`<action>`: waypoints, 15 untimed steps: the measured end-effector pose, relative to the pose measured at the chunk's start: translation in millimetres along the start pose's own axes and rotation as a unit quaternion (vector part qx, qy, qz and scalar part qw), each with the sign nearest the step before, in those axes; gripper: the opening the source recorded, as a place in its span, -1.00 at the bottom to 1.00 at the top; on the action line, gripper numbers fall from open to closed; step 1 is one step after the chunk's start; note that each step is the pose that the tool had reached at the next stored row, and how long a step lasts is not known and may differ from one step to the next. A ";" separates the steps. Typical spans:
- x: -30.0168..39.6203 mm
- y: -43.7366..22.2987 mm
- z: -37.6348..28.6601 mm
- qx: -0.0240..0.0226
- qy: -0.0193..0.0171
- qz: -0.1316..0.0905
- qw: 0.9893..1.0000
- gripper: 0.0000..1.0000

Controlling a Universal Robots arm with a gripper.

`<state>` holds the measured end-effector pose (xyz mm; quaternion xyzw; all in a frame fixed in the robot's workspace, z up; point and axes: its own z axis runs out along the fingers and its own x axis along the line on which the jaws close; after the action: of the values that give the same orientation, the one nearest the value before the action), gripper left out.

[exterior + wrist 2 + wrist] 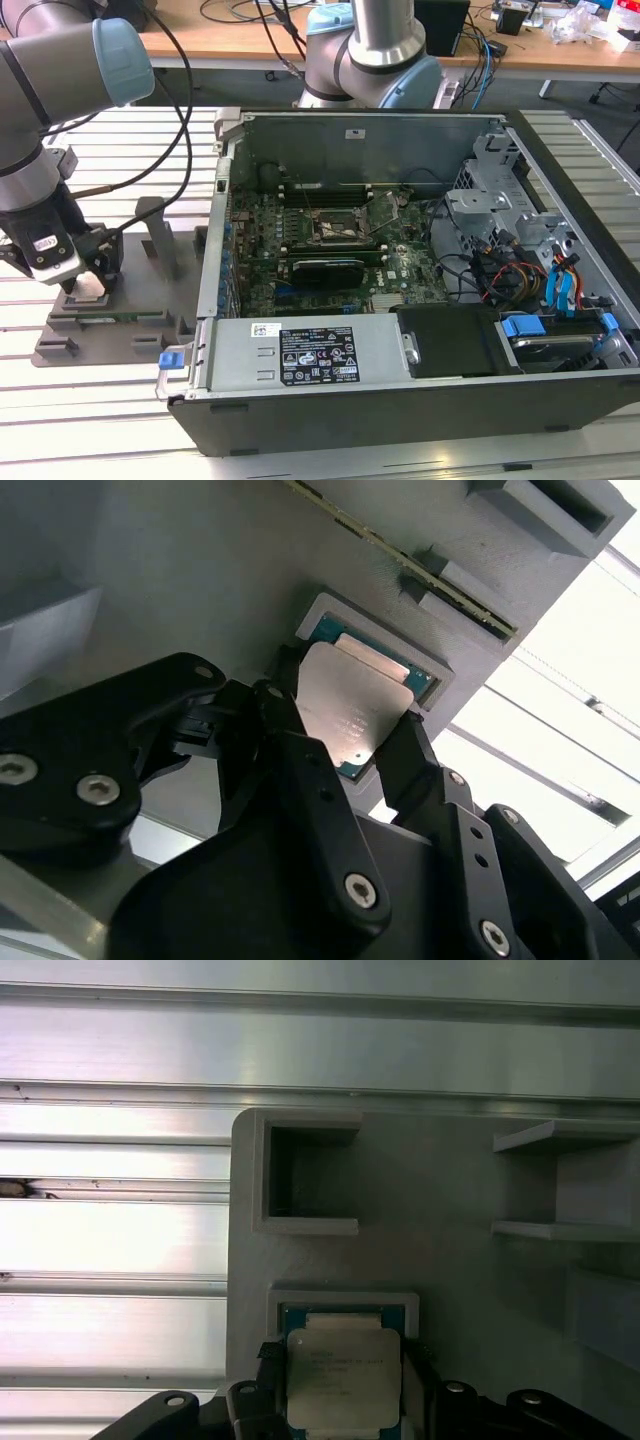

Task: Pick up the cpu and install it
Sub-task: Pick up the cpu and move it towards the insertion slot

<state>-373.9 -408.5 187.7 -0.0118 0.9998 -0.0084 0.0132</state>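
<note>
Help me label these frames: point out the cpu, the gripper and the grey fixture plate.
cpu (pixel 343 1378): first wrist view, middle of its metal top.
gripper (pixel 345 732): second wrist view, midway between its fingertips, which flank the cpu.
grey fixture plate (pixel 450 1180): first wrist view, bare flat surface.

No print can be read for certain. A black label (pixel 318 357) with pale marks and a small white label (pixel 265 330) just to its left, as the exterior view shows them, stand on the power supply (pixel 232 362) at the near side of the open computer case (pixel 400 412). A small white sticker (pixel 355 134) sits on the case's far wall. A white tag (pixel 45 243) is on the arm (pixel 35 175) at the exterior view's left. The cpu (pixel 343 1375) (pixel 355 715) carries faint lines of print on its metal top in both wrist views, too faint to make out.
</note>
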 end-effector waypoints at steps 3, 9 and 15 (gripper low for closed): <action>0.0 0.0 0.0 0.000 0.000 0.000 1.000 0.09; -0.2 -0.1 -7.0 0.000 0.000 0.000 1.000 0.09; -0.3 -0.2 -11.4 0.000 0.000 0.000 1.000 0.09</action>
<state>-373.9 -408.5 199.1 -0.0118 0.9998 -0.0083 0.0132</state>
